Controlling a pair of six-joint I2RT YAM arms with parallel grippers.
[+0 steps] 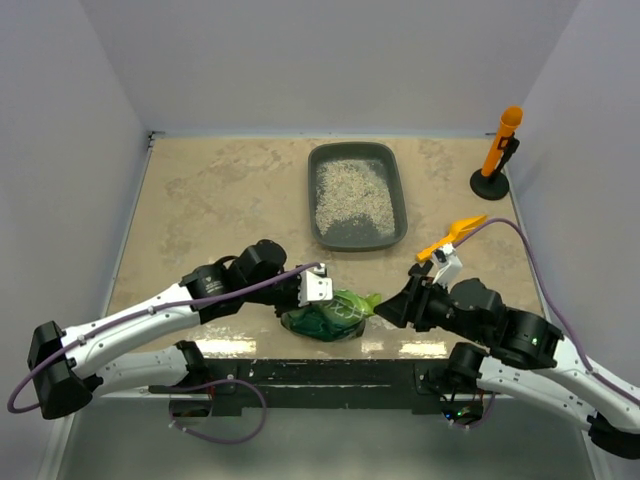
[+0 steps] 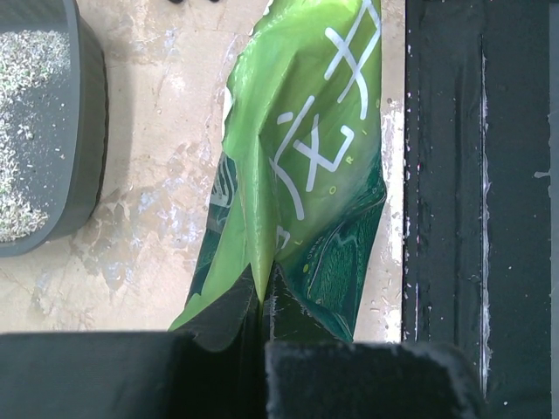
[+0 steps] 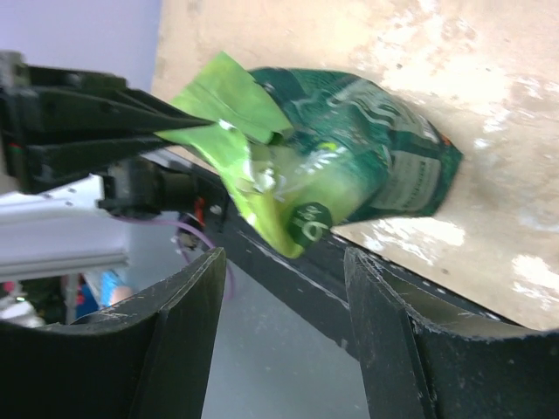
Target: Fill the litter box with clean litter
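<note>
Near the front edge of the surface, the green litter bag lies crumpled between the two arms. The left gripper is clamped tight on a fold of the bag's film, while the right gripper stands open just short of the bag's other end, holding nothing.

The litter box sits well apart toward the back, with clean litter spread over part of its floor, thicker at the far end.

Risks, as a judgement: the bag hangs on a thin pinch of slick film, so a lift could let it slip free or tear. It also lies close to the front edge, and a tug that way could drag it off. If the mouth faces down during the carry, granules would spill short of the box. The open right gripper could close on empty film, or miss.

Large white characters, seemingly East Asian script, run across the bag's pale green panel; smaller print below them is too fine to read, and no brand can be made out.
</note>
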